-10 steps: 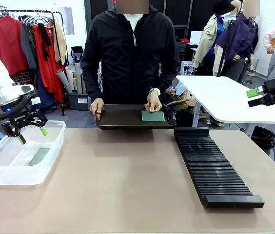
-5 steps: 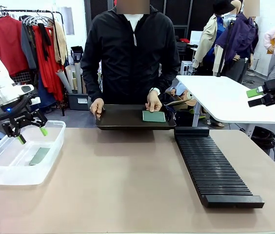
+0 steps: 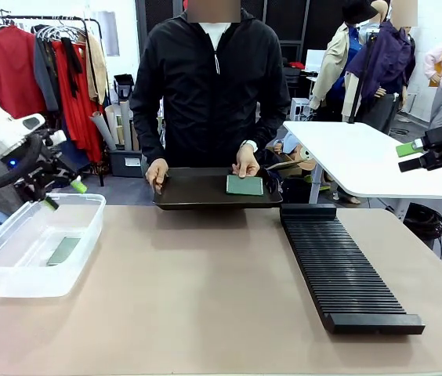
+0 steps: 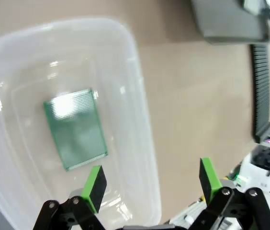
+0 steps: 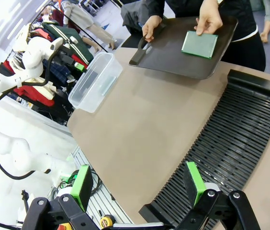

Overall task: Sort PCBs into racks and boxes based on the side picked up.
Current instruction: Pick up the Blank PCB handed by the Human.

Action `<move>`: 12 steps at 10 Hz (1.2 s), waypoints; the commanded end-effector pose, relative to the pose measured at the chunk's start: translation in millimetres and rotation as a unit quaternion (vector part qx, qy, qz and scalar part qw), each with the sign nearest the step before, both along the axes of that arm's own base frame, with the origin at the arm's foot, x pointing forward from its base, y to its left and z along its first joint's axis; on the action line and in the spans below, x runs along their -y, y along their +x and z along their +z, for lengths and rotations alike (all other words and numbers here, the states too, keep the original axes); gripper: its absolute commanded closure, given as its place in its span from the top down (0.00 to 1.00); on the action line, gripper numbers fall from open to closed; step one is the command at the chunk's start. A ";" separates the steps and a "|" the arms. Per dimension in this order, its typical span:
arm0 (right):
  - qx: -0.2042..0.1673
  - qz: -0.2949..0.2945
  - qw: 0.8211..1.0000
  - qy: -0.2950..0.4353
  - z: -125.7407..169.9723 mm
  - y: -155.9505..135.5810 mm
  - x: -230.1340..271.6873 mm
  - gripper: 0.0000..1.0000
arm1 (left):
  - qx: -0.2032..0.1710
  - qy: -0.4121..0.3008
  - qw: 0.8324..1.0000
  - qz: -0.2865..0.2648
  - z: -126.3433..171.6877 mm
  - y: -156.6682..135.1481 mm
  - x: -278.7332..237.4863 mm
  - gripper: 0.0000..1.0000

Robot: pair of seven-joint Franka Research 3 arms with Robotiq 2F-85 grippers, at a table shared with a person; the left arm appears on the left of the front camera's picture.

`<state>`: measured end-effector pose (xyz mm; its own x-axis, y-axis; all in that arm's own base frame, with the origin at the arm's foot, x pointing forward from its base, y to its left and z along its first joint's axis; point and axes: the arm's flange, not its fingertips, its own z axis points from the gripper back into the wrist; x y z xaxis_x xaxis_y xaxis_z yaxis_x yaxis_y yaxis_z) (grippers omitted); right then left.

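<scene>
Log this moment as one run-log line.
left jaws: open, empty, above box | right jaws: open, empty | boxed PCB: lying flat | tray PCB: person's hand on edge | rack: no PCB slotted

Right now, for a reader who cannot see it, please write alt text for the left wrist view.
A thin green rectangular circuit board lies flat inside a clear plastic tub on a tan table. The left gripper, black with green pads, hangs open over the tub's rim; a black slotted rack shows at the right edge.

I can't make out any readable text, label, brand, number or sign on anything in front of me.
</scene>
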<state>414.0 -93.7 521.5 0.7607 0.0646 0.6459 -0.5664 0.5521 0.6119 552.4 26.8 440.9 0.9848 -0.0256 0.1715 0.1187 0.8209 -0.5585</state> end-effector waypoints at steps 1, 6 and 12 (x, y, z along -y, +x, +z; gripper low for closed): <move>0.005 0.001 1.000 0.005 1.0 -0.7 -1.2 1.00 | 0.047 -0.057 0.995 -0.062 -0.8 -19.7 -2.5 1.00; 0.005 0.001 1.000 0.005 1.0 -0.7 -1.2 1.00 | 0.176 -0.201 0.946 -0.184 12.6 -27.4 -8.9 1.00; 0.005 0.001 1.000 0.005 1.0 -0.7 -1.2 1.00 | 0.128 -0.372 0.909 -0.135 23.5 -15.6 -25.6 1.00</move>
<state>414.0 -93.7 521.5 0.7608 0.0646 0.6458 -0.5664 0.5520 0.6120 528.7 48.4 457.0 0.8636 -0.0681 0.4995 0.5032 0.1776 -0.8458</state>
